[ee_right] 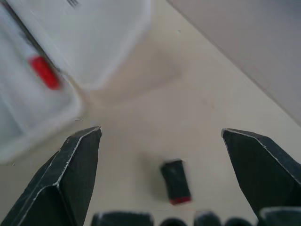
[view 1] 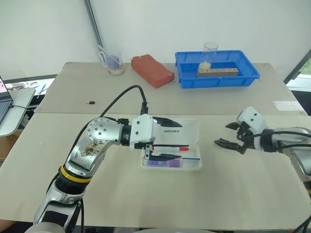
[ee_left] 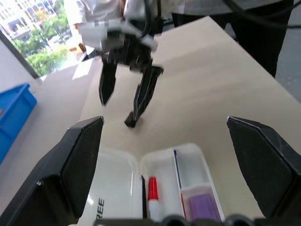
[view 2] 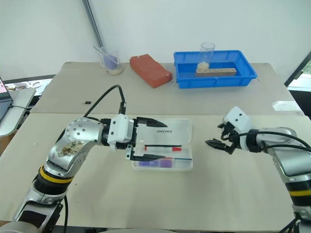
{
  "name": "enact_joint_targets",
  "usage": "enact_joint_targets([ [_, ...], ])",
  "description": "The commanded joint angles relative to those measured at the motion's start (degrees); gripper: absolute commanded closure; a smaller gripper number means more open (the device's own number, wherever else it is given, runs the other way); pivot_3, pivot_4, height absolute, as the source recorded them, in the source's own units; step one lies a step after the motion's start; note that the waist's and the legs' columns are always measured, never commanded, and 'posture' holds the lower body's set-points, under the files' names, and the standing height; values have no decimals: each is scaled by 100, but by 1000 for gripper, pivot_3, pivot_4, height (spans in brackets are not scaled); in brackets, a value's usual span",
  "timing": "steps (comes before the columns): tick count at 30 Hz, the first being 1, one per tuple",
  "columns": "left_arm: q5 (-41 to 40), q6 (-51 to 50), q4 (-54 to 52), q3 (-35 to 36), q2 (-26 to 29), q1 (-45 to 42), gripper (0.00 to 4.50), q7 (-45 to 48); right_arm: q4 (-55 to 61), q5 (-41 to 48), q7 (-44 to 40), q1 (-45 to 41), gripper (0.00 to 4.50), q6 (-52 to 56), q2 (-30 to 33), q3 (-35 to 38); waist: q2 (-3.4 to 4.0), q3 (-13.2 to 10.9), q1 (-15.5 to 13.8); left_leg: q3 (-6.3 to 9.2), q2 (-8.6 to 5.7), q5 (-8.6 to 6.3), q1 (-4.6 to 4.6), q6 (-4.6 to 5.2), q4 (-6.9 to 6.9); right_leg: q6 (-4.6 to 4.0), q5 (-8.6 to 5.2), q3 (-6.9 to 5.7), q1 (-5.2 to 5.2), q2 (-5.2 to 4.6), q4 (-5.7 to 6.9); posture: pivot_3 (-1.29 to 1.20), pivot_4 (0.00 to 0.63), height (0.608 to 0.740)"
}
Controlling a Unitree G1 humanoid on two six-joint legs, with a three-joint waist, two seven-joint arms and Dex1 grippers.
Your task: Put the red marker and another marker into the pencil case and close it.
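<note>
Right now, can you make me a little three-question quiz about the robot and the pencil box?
1. True or false: the pencil case lid is shut.
2. Which lies inside the case?
A. only the red marker
B. the red marker and the purple marker
C. nothing
3. Fill in: the blue tray sits at the ___ edge of the table, away from the robot.

Key:
1. False. The lid lies open, and the left gripper hovers over the case with its fingers spread.
2. B
3. far. The right gripper is also open, beside the case.
</note>
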State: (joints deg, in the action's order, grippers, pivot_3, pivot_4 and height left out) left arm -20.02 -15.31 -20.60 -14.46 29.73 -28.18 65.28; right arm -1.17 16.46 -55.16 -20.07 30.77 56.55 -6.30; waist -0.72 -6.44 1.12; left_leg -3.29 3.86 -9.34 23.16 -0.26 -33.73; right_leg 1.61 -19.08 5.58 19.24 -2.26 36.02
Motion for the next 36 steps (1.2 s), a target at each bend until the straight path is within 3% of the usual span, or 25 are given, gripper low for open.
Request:
enact_joint_targets([
  [1,-178,-77,-295,176,89,-32,51,-71,-663,-518,-402,-366,0,-438,-40,-388,3,-1,-19,2,1,-1,1,1,0,0,0,0,0,3,-1,0,150,740],
  [6,-271,-210,-544,238,247,138,51,-134,-1489,-996,-569,-784,0,-807,-237,-657,4,-2,-30,2,0,-1,-1,0,-10,1,0,0,-9,2,-1,0,150,740],
  [9,-337,-343,-700,286,330,220,0,-221,-1541,-1051,-788,-836,795,-765,-294,-685,4,-3,-39,2,0,-1,-5,-1,-12,3,2,-2,-15,0,0,0,150,740],
  [19,-522,-502,-856,372,489,309,0,-311,-1434,-1241,-1046,-706,4227,-866,-121,-525,5,-2,-47,2,-1,0,-4,-1,-14,4,3,-3,-16,-2,0,0,150,740],
  [22,-582,-518,-832,398,571,360,0,-282,-887,-932,-1193,-638,4263,-642,-140,-298,5,-2,-46,2,-1,0,-3,-1,-13,4,3,-3,-15,-2,0,0,150,740],
  [28,-768,-671,-1040,598,1256,937,0,46,1430,-54,-1585,2,4263,25,144,177,26,-13,-4,3,4,-1,-4,-2,-3,3,1,-3,-9,1,4,0,150,740],
  [32,-855,-739,-1209,548,1656,1226,0,307,2386,321,-1498,-12,4263,465,-7,38,25,-16,-14,2,7,-2,-8,-3,-2,1,0,-5,-7,-1,5,0,150,740],
  [36,-827,-739,-1219,510,1677,1203,0,314,2640,268,-1442,-41,4263,515,-129,-301,12,-23,-73,-2,5,-3,-12,-5,-6,1,-3,-16,7,-16,-4,0,150,740],
])
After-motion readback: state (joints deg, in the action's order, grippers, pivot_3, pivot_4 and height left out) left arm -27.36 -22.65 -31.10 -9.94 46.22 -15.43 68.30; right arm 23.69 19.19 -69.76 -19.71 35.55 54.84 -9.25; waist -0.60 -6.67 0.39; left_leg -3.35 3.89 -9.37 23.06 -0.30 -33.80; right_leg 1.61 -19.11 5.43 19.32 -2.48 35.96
